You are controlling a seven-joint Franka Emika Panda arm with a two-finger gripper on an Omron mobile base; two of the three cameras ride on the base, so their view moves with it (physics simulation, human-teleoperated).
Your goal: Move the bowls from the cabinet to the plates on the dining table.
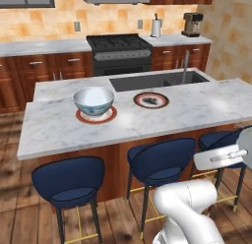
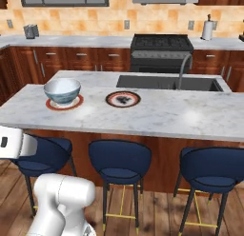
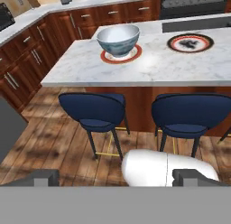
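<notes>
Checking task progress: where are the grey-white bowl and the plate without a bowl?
grey-white bowl (image 1: 93, 99): left base view, on its inner hollow.
bare plate (image 1: 151, 100): left base view, on its centre.

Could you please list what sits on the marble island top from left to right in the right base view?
Grey-white bowl resting on a red-rimmed plate → second red-rimmed plate, with no bowl on it → sink basin → curved faucet.

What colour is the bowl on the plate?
Grey-white, bluish pattern outside: bowl, clearest in the hand view.
</notes>
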